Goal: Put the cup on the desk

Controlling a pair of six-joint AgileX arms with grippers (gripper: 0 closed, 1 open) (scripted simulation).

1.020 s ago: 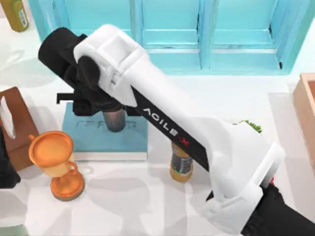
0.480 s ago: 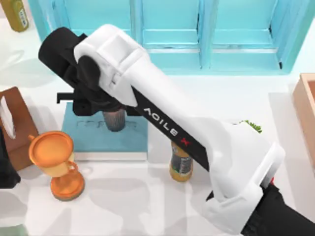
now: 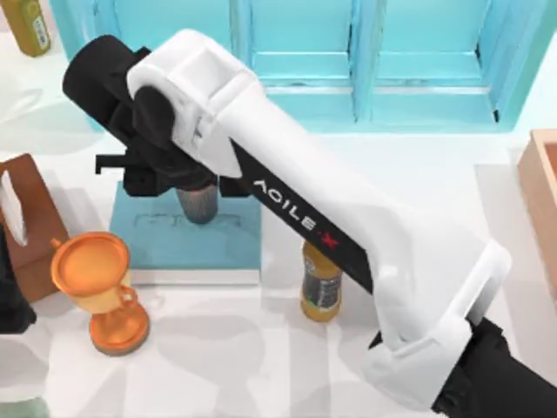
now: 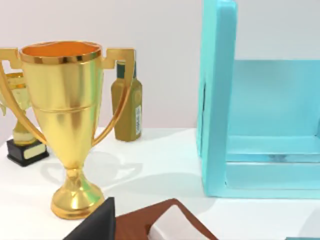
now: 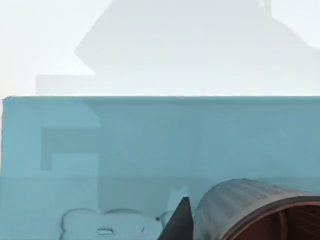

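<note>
The cup (image 3: 199, 209), a small dark brown tumbler, hangs over the teal-blue book (image 3: 228, 241) at the left of the white desk (image 3: 261, 348). My right gripper (image 3: 198, 195) reaches in from the lower right and is shut on the cup from above. In the right wrist view the cup (image 5: 250, 207) shows its ribbed wall and reddish inside close by, with one dark fingertip (image 5: 178, 224) beside it and the book (image 5: 150, 140) below. My left arm (image 3: 9, 300) stays parked at the left edge.
An orange trophy (image 3: 94, 277) and a brown tissue box (image 3: 28, 228) stand left of the book. A bottle (image 3: 320, 285) stands to its right, under my right arm. The light blue cabinet (image 3: 365, 61) spans the back, with another bottle (image 3: 30, 26) at far left.
My right arm has risen and shifted slightly toward the back left, carrying the cup with it. The left arm has not moved.
</note>
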